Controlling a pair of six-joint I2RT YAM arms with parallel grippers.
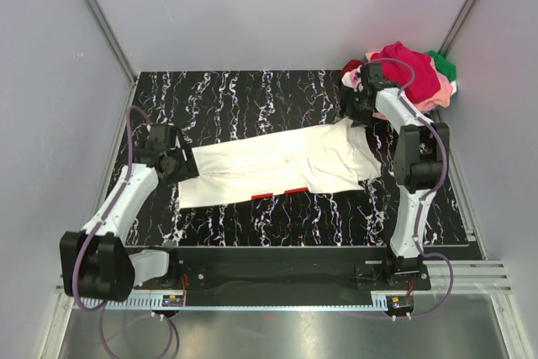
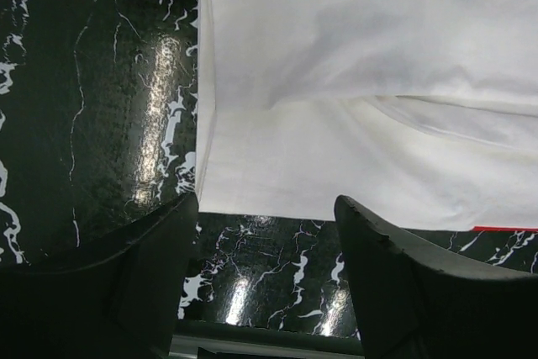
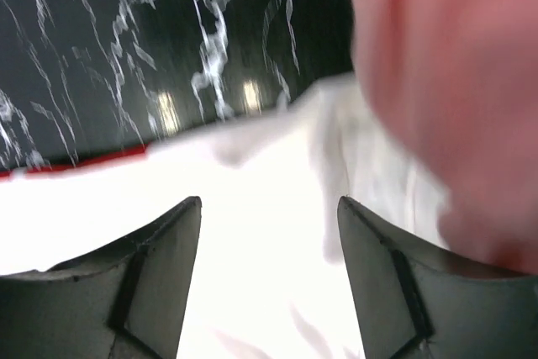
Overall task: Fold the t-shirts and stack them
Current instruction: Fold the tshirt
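The white t-shirt is lying flat as a long strip across the middle of the black marbled surface. The left fingers are standing spread just off the shirt's left end, gripping nothing. The right fingers are hovering spread over the shirt's right end, gripping nothing, beside the pile of coloured t-shirts sitting at the far right corner.

no legible text, white t-shirt red marks unreadable

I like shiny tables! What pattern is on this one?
The table is black with white veins; top external view.
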